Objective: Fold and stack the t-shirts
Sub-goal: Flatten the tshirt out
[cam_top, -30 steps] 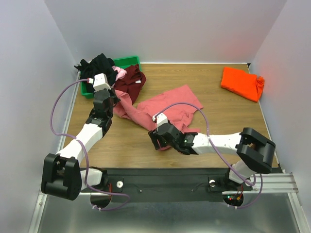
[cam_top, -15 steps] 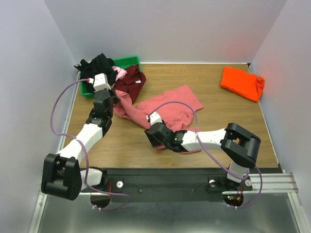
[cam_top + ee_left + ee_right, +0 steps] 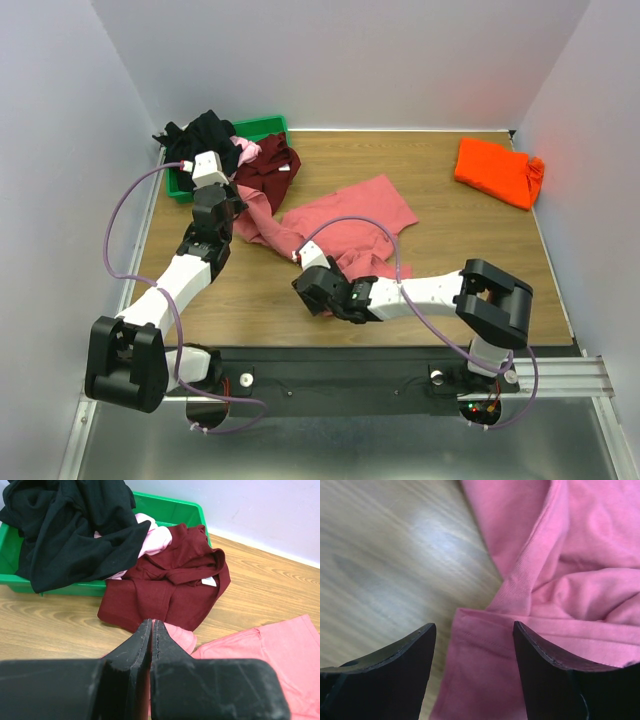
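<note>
A salmon-pink t-shirt [image 3: 350,215] lies spread and rumpled mid-table. My left gripper [image 3: 237,207] is shut on its left edge; in the left wrist view the pink cloth [image 3: 280,645] shows just past the closed gripper [image 3: 151,622]. My right gripper [image 3: 315,292] stands open low over the shirt's near-left hem [image 3: 485,645], which lies between its jaws [image 3: 474,625]. A dark maroon t-shirt [image 3: 170,585] hangs over the near right corner of the bin. Black [image 3: 75,525] and light pink [image 3: 155,537] t-shirts spill from it. A bright orange t-shirt [image 3: 497,170] sits folded at the far right.
The green plastic bin [image 3: 262,127] stands in the far left corner against the wall. White walls close in the table on the left, back and right. Bare wood [image 3: 385,545] shows left of the right gripper.
My right arm has swung a little left, but its gripper has stayed over the hem corner. The left arm has stayed still.
</note>
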Robot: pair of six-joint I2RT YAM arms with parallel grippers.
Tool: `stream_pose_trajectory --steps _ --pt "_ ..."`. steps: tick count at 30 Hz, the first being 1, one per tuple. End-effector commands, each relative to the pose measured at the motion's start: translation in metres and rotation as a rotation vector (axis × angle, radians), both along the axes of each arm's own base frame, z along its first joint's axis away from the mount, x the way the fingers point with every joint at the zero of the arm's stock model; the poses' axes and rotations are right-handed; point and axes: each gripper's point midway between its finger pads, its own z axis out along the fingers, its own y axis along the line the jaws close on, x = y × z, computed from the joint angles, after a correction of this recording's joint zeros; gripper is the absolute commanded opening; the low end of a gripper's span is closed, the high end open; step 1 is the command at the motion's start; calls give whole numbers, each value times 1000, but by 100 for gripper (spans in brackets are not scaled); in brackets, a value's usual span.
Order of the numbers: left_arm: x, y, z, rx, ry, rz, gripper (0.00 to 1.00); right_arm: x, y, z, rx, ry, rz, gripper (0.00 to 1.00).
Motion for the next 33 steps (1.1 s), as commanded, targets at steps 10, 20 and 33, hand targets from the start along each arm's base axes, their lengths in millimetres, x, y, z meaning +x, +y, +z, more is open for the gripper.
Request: stream_pose_trajectory --steps 10,20,33 --pt "1 2 30 -21 -90 4 0 13 6 -8 -48 -58 -84 62" --pt "-2 3 32 -22 -95 7 0 13 -7 7 -30 -73 -143 24" --pt "3 11 25 -1 -68 52 0 13 -72 76 84 -190 -281 3"
